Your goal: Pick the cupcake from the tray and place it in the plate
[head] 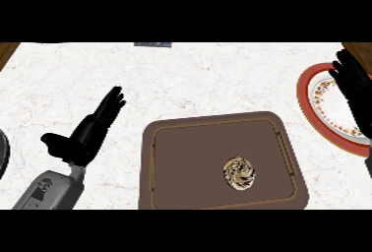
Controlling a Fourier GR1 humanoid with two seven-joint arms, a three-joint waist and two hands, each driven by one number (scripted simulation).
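Note:
A cupcake (240,173) with swirled brown and cream topping sits on the brown tray (181,162), right of the tray's middle. A red-rimmed white plate (327,106) with a patterned band lies at the counter's right edge. My right hand (355,86) hangs over the plate's right part with fingers straight, holding nothing and partly hiding it. My left hand (87,130) stands open to the left of the tray, fingers pointing up and away.
The white marble counter (189,78) spreads behind the tray. A dark round object (2,152) shows at the far left edge. A small dark item (152,44) lies at the counter's back edge.

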